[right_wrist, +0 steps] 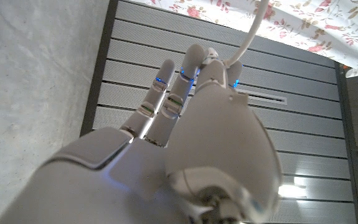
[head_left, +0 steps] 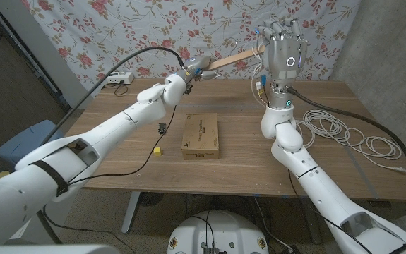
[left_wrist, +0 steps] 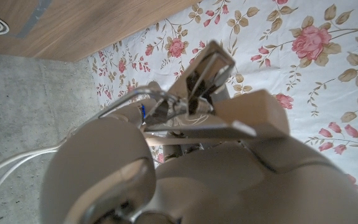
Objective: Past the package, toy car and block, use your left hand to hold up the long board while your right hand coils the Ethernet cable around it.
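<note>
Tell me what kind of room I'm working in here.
Most likely a makeshift lab or test room, not a home: a wooden table stands against a floral cloth backdrop hung over bare grey walls, with a power strip at the table's far corner and loose white cable coiled by the right arm.

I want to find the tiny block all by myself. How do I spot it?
Look at the brown wooden table, then find the flat brown cardboard package lying in the middle. Just off its corner on the robot's left sits the little yellow cube block. It is bright yellow, unlike the small dark toy car behind it.
</note>
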